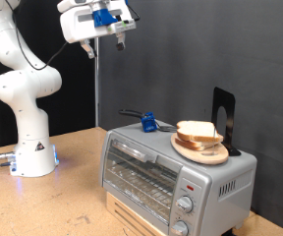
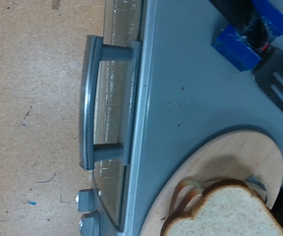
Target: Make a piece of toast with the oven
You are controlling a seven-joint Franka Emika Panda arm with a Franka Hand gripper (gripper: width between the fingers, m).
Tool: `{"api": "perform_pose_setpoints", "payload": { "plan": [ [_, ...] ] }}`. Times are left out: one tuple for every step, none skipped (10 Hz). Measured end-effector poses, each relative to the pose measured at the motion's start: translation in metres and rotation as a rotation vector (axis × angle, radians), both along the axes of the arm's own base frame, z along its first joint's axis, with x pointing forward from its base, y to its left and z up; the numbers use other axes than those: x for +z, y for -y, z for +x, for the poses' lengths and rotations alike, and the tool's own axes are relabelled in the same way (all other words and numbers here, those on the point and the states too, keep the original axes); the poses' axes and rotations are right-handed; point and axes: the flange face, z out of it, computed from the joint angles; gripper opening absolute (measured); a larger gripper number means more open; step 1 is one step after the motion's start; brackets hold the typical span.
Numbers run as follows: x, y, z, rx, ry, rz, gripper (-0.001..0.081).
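The silver toaster oven (image 1: 146, 169) stands on the wooden table with its glass door shut; its door handle (image 2: 86, 103) shows in the wrist view. A round wooden plate (image 1: 197, 150) on the oven's top carries stacked bread slices (image 1: 198, 131), also in the wrist view (image 2: 238, 208). No slice lies apart from the stack. My gripper (image 1: 104, 43) hangs high above the oven, towards the exterior view's top, open and empty. Its fingers do not show in the wrist view.
A black spatula (image 2: 282, 87) with a blue clip (image 1: 148, 122) lies on the oven's top beside the plate. A black stand (image 1: 224, 116) rises behind the plate. Knobs (image 1: 186, 205) run down the oven's right front panel. The robot base (image 1: 31, 147) stands at the exterior view's left.
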Motion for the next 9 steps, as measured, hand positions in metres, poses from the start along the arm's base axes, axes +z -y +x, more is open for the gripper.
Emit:
{"api": "perform_pose_setpoints", "payload": {
  "plan": [
    [-0.003,0.001,0.0,-0.002,-0.007,0.037,0.0809],
    [-0.009,0.003,0.005,-0.02,0.006,0.075,0.0809],
    [-0.019,0.004,0.012,-0.036,0.001,0.093,0.0809],
    [-0.031,0.004,0.024,-0.047,-0.001,0.094,0.0809],
    [-0.046,0.001,0.035,-0.047,-0.019,0.08,0.0809],
    [-0.061,-0.002,0.045,-0.039,-0.046,0.062,0.0809],
    [-0.075,-0.005,0.052,-0.028,-0.071,0.046,0.0809],
    [-0.087,-0.006,0.059,-0.017,-0.087,0.032,0.0809],
    [-0.096,-0.008,0.064,-0.009,-0.093,0.022,0.0809]
  ]
}}
